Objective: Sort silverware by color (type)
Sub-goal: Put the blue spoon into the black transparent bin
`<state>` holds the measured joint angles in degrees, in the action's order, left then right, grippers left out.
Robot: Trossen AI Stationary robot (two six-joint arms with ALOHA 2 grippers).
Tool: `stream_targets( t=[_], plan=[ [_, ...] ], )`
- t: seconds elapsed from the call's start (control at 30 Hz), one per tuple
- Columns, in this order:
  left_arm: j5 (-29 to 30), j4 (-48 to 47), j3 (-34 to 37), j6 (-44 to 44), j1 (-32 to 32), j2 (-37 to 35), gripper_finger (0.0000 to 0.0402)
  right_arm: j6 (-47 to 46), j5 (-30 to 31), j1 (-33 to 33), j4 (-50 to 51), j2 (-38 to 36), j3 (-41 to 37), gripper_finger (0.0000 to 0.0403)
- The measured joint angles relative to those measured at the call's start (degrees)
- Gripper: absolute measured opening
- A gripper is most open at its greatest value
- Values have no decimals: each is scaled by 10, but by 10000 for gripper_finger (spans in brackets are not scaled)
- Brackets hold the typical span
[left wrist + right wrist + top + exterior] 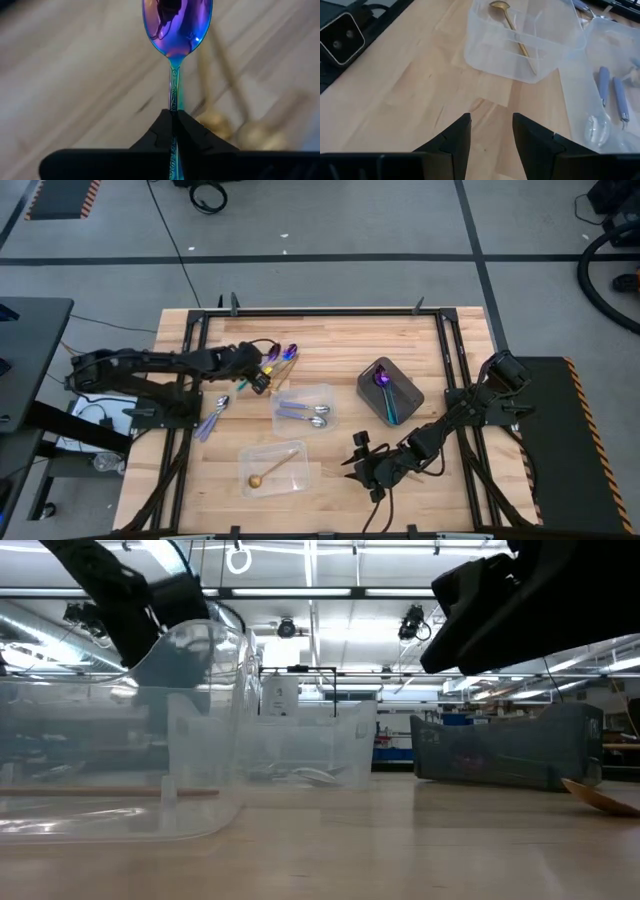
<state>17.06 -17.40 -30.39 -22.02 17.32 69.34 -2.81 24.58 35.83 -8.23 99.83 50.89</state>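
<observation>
The left hand (175, 117) is clenched on the handle of an iridescent purple-blue metal spoon (176, 30), near the wooden bench's (330, 480) far-left part. Its wrist view shows this grip. The right hand (491, 132), released, hovers over bare wood near the front edge, beside the clear plastic tray (520, 37) holding a gold spoon (512, 27).

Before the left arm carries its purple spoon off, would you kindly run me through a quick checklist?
1. Left claw shut on the purple spoon: ok.
2. Spoon clear of the gold spoons beneath: ok.
3. Grey tray already holds a purple spoon, room left: ok.
4. Right claw open, parked near the table's front, away from the grey tray: ok.
5. Gold spoon in its own clear tray: ok.
</observation>
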Motion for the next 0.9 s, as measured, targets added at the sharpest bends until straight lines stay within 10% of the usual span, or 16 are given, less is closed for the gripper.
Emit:
stream_targets(
  t=[0.47,0.9],
  plan=[
    [147,302,-1,87,-207,-29,17,-19,74,-13,48,-76,0,155],
    [127,576,-1,216,-285,45,17,12,57,-142,-113,-101,0,156]
  ],
)
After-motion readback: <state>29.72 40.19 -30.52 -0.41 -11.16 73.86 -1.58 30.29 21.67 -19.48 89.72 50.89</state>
